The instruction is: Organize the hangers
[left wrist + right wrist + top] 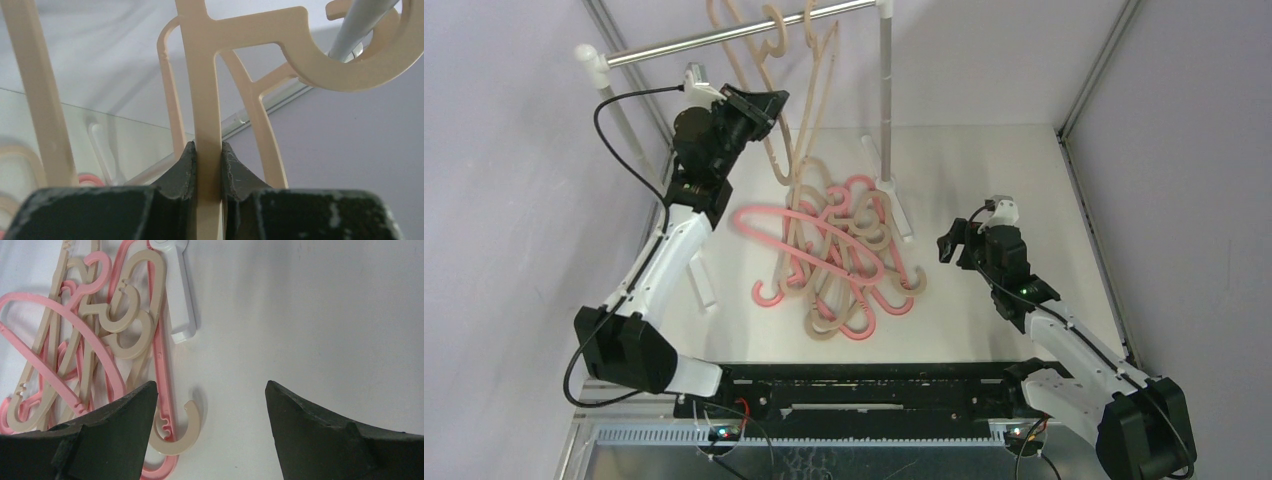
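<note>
Beige hangers (816, 100) hang from the silver rail (724, 38) at the back. My left gripper (762, 104) is raised beside the rail and shut on the bar of one beige hanger (207, 90). That hanger's hook (350, 80) curves around the rail (357, 25). A tangled pile of pink hangers (769, 225) and beige hangers (824, 325) lies on the table's middle. My right gripper (948, 245) is open and empty, low, just right of the pile. In the right wrist view its jaws (211, 390) stand wide apart, with a beige hook (186, 432) and a pink hanger (160, 355) by the left finger.
The rail stands on grey posts (886, 100) with white feet (902, 215); one foot (177, 295) lies beside the pile. Purple walls close in the white table (1004, 170) at the back and sides. A black bar (864, 385) runs along the near edge.
</note>
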### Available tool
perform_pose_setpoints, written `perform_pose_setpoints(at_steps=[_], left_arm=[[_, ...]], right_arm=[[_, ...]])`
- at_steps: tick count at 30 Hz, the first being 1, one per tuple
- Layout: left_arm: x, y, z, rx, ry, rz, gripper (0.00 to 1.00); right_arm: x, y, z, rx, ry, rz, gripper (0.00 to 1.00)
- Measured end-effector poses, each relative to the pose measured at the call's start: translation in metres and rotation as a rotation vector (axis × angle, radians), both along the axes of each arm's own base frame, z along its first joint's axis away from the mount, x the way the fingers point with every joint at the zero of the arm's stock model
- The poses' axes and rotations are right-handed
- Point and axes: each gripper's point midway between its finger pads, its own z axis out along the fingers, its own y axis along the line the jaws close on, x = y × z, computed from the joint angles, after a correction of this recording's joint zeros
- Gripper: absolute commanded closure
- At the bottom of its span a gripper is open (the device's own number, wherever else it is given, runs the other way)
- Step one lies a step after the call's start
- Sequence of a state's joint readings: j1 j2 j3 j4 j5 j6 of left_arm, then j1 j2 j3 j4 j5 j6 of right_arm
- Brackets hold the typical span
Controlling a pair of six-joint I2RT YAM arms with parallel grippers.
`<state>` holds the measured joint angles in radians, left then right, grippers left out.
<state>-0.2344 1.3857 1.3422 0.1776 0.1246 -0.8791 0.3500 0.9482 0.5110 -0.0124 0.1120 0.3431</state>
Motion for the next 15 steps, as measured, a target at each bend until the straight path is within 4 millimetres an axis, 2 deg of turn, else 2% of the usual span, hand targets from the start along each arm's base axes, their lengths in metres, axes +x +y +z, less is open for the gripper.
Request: perform_pose_setpoints(at_steps=[9,15], left_arm=[[0.027,-0.02,0.005,-0.058,0.013,-0.078,1.0],[0.04,-0.044,0.01,-0.071,0.016,-0.145,1.0]], right_arm=[[0.0,-0.002,0.001,-0.001,-0.004,-0.007,0.13],[0.0,-0.003,0.002,-0.003,-0.007,-0.013,0.13]])
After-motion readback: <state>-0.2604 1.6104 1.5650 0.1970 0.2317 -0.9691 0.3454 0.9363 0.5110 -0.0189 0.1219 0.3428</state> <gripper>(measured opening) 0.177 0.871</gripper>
